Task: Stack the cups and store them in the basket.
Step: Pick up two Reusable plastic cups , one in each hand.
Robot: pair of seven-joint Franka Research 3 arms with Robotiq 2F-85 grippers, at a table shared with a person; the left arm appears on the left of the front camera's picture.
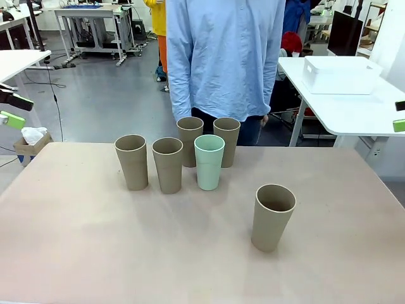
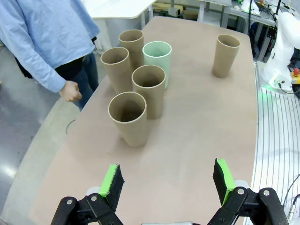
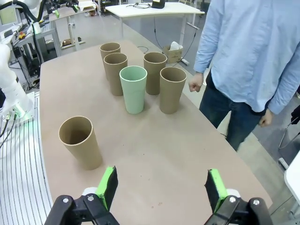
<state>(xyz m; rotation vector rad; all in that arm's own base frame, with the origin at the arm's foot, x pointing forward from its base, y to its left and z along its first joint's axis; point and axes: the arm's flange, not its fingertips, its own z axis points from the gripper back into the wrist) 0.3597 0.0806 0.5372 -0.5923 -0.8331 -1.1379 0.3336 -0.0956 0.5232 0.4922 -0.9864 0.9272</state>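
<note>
The mint green cup [image 1: 209, 161] stands upright near the table's far edge, close in front of two tan cups, the back-left cup [image 1: 190, 140] and the back-right cup [image 1: 226, 141]. To its left stand the middle tan cup [image 1: 168, 164] and the leftmost tan cup [image 1: 131, 161]. The lone tan cup [image 1: 273, 216] stands apart, nearer me on my right. All six rest mouth up on the table [image 1: 76, 247]. The person [image 1: 224, 57] stands right behind the cluster, one hand [image 3: 194, 83] loosely fisted by the edge. The basket [image 1: 338, 75] sits on a separate white table far to my right. My left pincer [image 2: 168, 180] and right pincer [image 3: 161, 185] hang spread wide, holding nothing.
</note>
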